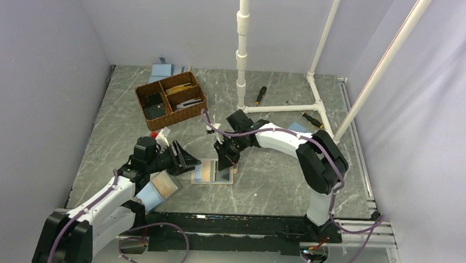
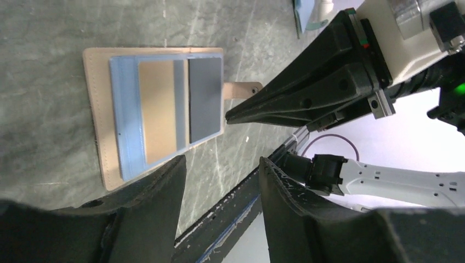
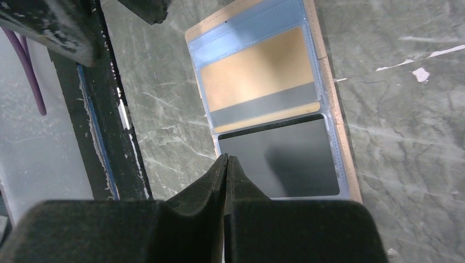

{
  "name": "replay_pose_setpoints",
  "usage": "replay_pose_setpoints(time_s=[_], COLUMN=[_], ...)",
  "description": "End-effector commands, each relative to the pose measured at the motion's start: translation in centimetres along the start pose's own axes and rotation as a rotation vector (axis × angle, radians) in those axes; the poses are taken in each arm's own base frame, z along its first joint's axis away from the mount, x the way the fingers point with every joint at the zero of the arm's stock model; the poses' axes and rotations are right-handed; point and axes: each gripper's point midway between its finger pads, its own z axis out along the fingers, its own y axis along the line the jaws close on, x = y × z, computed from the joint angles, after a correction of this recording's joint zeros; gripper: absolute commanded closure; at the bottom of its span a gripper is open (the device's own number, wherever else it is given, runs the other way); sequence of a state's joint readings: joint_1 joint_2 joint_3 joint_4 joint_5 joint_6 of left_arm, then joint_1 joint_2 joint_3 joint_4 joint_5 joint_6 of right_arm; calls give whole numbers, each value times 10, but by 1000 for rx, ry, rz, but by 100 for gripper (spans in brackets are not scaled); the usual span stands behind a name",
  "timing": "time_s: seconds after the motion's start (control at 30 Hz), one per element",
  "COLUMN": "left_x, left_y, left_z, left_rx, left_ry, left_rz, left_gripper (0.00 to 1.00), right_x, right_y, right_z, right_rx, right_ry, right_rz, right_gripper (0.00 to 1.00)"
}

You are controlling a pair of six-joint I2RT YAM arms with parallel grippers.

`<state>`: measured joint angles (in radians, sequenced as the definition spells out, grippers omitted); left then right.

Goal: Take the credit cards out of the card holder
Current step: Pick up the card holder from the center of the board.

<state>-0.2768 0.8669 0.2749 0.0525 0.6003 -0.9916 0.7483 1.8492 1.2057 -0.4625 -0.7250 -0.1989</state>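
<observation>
The card holder is lying open and flat on the table, between your two arms and just ahead of the bases. That makes sense to me: flat means the pockets face up and the cards can slide out sideways.

On the near side, your left gripper hangs just off the holder's left side with its fingers apart and nothing between them. My guess is it's there to pin the holder down.

Your right gripper has its tips pressed together right at the holder's edge, beside the dark card. Whether it's actually nipped the card or the pocket lip, I can't tell. That wrist view also shows the tan card tucked in the next slot.

The left wrist view gives you something the right one hides: a little closure tab sticking out just beside the right tips. Only the top view shows the wicker basket well behind.
</observation>
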Motion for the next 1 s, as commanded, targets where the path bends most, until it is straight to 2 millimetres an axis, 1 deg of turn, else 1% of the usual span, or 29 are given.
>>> replay_pose_setpoints(time_s=[0.0, 0.13, 0.3, 0.53, 0.67, 0.8, 0.97], left_x=[-12, -11, -8, -3, 2, 5, 12], left_y=[0, 16, 25, 33, 35, 41, 52], left_z=[9, 11, 16, 31, 38, 41, 42], left_rx=[-6, -74, -114, -103, -92, -110, -165], left_ry=[-51, -75, -59, -3, 26, 36, 59], left_rz=[44, 35, 53, 53, 44, 29, 10], left_gripper=[46, 48, 46, 43, 43, 42, 39], right_x=[-20, -18, -13, -10, -4, 0, 3], right_y=[5, -1, -10, -14, -15, -18, -23], right_z=[3, 7, 13, 14, 19, 22, 22], right_rx=[-32, -15, 9, 6, -11, -9, 0], right_ry=[-42, -37, -19, -17, 0, 15, 21], right_rz=[13, 49, 96, 134, 163, 180, 196], right_gripper=[97, 97, 97, 97, 97, 97, 97])
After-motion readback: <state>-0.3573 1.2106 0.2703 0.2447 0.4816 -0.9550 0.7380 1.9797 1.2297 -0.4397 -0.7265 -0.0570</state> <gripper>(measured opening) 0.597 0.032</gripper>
